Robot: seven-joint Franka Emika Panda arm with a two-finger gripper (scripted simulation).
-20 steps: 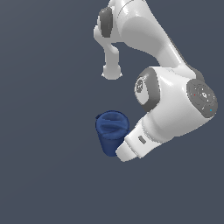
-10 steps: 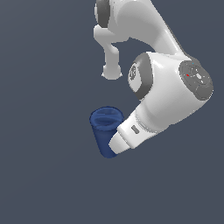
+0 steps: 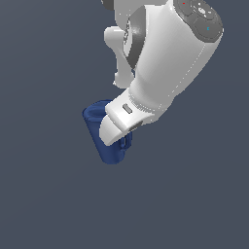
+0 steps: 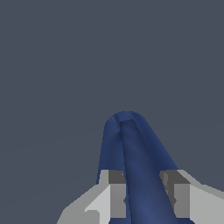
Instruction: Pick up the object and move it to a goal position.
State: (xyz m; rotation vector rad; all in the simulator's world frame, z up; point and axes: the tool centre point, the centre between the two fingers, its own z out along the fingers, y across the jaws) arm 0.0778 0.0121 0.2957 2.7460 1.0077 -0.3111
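The dark blue pitcher (image 3: 106, 148) shows in the exterior view below and to the left of the white wrist housing (image 3: 127, 119), which covers its upper right side and hides the fingers. Its wide rim faces up and left and it is tilted. In the wrist view the pitcher (image 4: 131, 148) runs away from the camera as a tapered blue shape with a raised ridge. My gripper (image 4: 142, 194) is shut on that ridge, with one grey finger (image 4: 116, 194) touching each side. Nothing shows under the pitcher.
The large white arm link (image 3: 170, 63) fills the upper right of the exterior view. Everything else is a plain dark grey background with no visible edges or other objects.
The arm has swung toward the exterior view's left and looms larger. The pitcher moved with it, slightly left and up, still held between the fingers.
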